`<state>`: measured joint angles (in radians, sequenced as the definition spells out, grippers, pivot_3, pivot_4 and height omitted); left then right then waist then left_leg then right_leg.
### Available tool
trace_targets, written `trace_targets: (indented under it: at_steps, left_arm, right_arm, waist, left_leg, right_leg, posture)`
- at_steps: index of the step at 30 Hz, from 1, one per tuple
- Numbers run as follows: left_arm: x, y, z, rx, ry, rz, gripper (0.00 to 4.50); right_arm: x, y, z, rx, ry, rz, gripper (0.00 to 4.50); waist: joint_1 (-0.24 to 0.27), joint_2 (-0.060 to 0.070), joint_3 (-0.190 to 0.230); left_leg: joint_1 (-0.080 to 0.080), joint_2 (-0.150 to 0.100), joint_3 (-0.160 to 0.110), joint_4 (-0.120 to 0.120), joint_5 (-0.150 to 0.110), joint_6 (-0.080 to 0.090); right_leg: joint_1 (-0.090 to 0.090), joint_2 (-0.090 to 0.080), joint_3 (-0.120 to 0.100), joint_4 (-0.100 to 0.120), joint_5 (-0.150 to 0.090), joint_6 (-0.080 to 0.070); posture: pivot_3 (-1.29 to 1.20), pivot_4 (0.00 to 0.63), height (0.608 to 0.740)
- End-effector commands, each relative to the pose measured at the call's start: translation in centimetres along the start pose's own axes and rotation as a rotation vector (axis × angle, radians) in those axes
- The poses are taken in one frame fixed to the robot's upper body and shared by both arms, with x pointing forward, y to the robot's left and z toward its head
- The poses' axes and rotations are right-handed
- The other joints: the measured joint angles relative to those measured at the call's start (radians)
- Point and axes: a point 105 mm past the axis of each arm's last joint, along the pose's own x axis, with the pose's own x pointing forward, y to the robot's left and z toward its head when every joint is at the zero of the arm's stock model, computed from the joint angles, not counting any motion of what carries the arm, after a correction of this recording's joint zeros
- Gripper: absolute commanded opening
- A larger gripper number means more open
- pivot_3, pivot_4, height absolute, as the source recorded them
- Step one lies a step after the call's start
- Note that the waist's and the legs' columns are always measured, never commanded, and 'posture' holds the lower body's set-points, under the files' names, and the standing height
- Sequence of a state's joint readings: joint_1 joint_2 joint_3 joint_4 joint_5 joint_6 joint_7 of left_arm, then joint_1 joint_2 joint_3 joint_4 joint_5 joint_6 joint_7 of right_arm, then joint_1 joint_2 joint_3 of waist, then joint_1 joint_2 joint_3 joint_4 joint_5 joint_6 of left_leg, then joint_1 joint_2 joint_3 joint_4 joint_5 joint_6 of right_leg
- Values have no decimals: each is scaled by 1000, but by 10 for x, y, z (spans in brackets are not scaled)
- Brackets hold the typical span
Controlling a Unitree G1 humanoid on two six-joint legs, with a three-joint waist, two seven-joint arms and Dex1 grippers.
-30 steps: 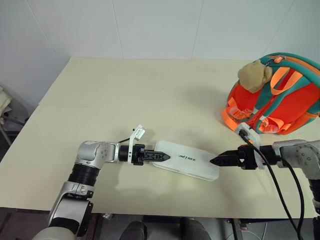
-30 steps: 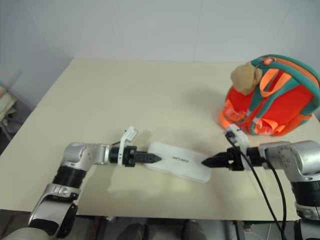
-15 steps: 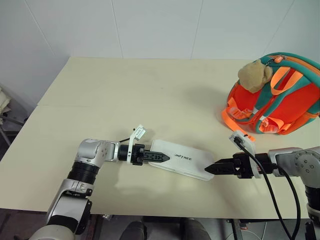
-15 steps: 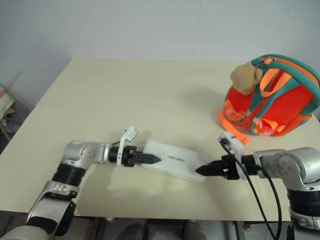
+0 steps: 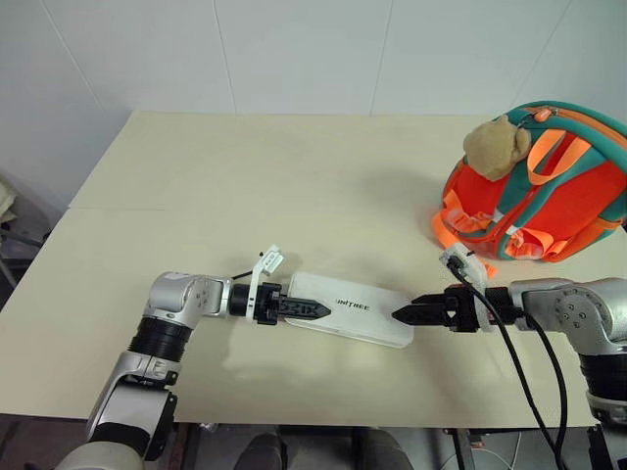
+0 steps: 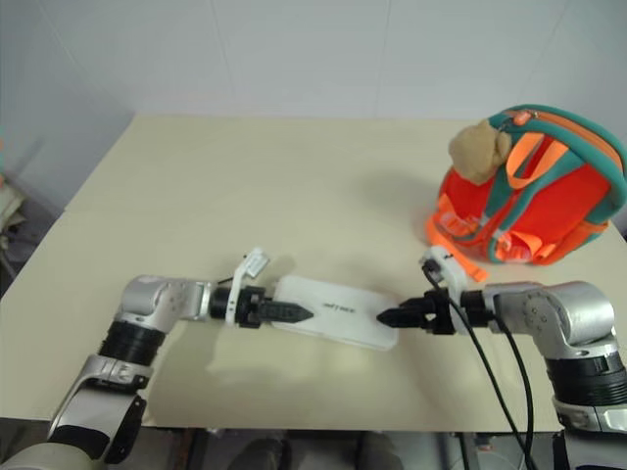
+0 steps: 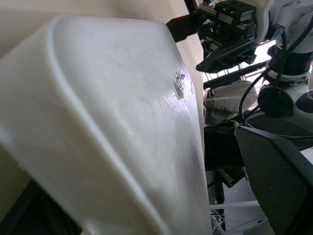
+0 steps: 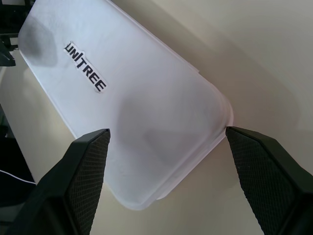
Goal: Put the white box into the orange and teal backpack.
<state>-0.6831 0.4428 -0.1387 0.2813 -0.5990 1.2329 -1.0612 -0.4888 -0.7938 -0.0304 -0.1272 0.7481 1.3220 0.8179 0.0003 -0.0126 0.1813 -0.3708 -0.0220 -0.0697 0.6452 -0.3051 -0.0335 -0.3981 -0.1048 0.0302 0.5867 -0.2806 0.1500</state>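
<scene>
Two grippers bracketed the box [image 5: 349,308] from its two short ends, each with its black, ribbed fingers spread wide. At the right gripper [image 5: 404,315] the fingers stood either side of the box's rounded corner; whether they touched it could not be told. The left gripper [image 5: 313,309] reached over the opposite end, its fingers apart above and below the shell, contact again unclear. Nothing was clamped. Between them the box lay flat on the table [image 5: 245,186] near the front edge, a long, smooth, glossy white case with rounded corners and small dark lettering on its lid. Well apart from it, at the far right of the table, sat the backpack [image 5: 549,186]: a rounded, soft fabric bag, bright orange with teal edging and straps and orange webbing loops, a tan plush toy [image 5: 498,144] perched at its top. Whether the bag was open, or what it held, could not be made out. Matte pale cream covered the tabletop.
</scene>
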Motion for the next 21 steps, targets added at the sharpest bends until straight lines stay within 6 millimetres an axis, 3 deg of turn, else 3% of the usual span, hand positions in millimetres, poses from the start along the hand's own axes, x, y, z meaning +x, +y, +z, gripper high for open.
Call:
trace_targets:
  at_steps: [1, 6, 9, 18, 21]
  left_arm:
    - [5, 7, -29, -128, 85, 2, 4461]
    - [5, 4, -31, -146, 93, -15, 4461]
    - [2, 0, -32, -156, 100, -31, 3910]
    - [-15, -3, -32, -174, 97, -24, 1368]
    - [-20, -5, -30, -177, 83, -26, 1290]
  right_arm:
    - [3, 6, 8, -40, -30, 33, 4500]
    - [8, 7, 10, -53, -39, 46, 4500]
    - [8, 7, 10, -57, -46, 47, 4500]
    - [-1, 4, 8, -78, -63, 35, 4500]
    - [-8, 6, 7, -98, -77, 44, 4500]
  waist:
    - [-1, 0, 0]
    - [-2, 0, 0]
    - [-2, 0, 0]
    - [-3, 0, 0]
    - [-3, 0, 0]
  left_leg:
    - [0, 0, 0, 0, 0, 0]
    - [0, 0, -1, 0, -1, -2]
    - [-1, 1, -1, 0, -2, -2]
    - [-8, 1, 0, 1, -2, -2]
    - [-8, 1, 1, 2, -2, -2]
  right_leg:
    - [0, 0, 0, 0, 0, 0]
    - [-1, 0, 1, 0, -1, 1]
    - [-1, 0, 2, 0, -1, 1]
    - [-12, 1, 4, 5, -1, 1]
    - [-12, 1, 4, 4, -1, 1]
  posture:
    - [0, 150, 740]
    - [0, 150, 740]
    - [0, 150, 740]
    - [0, 150, 740]
    - [0, 150, 740]
